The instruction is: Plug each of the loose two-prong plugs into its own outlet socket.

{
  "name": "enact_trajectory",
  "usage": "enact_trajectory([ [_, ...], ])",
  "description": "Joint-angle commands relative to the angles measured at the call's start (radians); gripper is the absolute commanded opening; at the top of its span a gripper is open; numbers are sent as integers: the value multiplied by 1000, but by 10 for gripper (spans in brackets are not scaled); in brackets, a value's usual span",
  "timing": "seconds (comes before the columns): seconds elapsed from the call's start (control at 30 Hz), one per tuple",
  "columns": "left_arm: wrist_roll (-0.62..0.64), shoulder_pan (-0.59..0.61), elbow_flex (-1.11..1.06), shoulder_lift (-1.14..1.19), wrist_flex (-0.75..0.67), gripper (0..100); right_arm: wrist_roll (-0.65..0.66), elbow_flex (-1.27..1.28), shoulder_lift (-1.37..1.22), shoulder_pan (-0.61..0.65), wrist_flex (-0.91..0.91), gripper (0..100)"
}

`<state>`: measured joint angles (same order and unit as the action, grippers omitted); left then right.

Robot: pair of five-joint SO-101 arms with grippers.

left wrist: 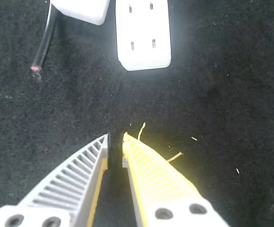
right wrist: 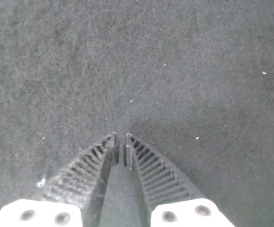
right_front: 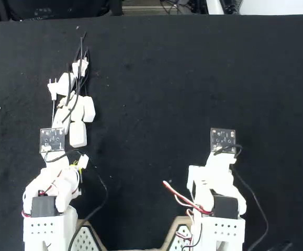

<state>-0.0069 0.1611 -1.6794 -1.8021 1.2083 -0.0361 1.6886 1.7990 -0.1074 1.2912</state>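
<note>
toward the far left of the table (right_front: 193, 78): plugs (right_front: 65, 83) and sockets lie in one white heap with black cords (right_front: 80, 52) threaded through it, well apart from the right arm.
socket (left wrist: 144, 33): a white block with rounded corners, flat on the table, face up; four slots in two pairs, all free. it is the piece of the heap nearest the left arm.
pronged plug (right_front: 53, 90): at the heap's left side, two thin prongs sticking out.
left gripper (left wrist: 115, 142): fingers slightly open, nothing held, pointing at the socket but short of it.
right gripper (right wrist: 121, 142): fingers together, empty, over bare table near the front right.
step in hand: i'd say the first pick; the heap is too tangled to tell if any plug is already in.
doing it well: open wide first, take a plug by its body, not its cord, and keep the prongs clear. the socket looks light and may slide, so brace it.
</note>
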Motion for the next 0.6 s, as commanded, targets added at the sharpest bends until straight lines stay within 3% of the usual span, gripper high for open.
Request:
enact_trajectory([
  [0.0, 8, 2, -21, 5, 5, 62, -2, -2, 76, -15, 5, 12],
  [0.57, 6, -2, -21, 0, -5, 62, -2, -2, 76, -15, 5, 12],
])
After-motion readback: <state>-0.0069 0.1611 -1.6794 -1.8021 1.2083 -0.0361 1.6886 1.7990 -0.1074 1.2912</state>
